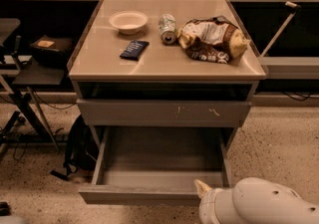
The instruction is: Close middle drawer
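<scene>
I see the middle drawer (pixel 134 194) pulled out toward me beneath the scratched drawer front (pixel 164 112). It is a shallow, matte grey-brown tray with a bare flat floor, its long axis running left to right. On the smooth cabinet top (pixel 99 63) sit a round pale bowl (pixel 128 21) and a crinkled snack bag (pixel 212 39). The gripper (pixel 203 189) sits low right, by the drawer's front right corner; I cannot tell whether it is clenched or released.

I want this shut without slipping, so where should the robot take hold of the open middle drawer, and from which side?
The middle drawer has no handle, so I'd pinch the top edge of its flat front panel from above, near the centre; it stands pulled out and exposed. The gripper is low at the panel's right end.
</scene>
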You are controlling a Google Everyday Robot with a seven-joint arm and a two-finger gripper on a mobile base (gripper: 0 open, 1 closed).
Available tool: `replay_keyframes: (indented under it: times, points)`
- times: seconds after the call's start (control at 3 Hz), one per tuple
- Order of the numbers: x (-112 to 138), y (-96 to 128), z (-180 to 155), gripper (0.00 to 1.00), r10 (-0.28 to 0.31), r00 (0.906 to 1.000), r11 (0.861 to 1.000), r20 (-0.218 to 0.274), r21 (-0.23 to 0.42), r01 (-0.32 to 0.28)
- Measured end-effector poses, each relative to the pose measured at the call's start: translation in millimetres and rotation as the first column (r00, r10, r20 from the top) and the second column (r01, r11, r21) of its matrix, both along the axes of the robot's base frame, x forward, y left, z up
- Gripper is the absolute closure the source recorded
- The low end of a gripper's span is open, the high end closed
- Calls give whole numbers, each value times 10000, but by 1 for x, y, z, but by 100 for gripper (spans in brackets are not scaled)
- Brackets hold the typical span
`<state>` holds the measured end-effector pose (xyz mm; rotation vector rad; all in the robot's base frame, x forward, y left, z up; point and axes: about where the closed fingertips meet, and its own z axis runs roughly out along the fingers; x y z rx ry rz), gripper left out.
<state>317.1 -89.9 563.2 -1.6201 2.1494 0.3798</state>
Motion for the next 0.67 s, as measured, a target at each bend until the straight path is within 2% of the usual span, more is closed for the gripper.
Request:
replay_keyframes:
  times: [0.33,0.67]
  points:
    - [-5,-24,-10,0,-415,9991,9990,50,166,414]
    - [-20,-72,-58,0,-1411,9896,9894,-281,310,1419]
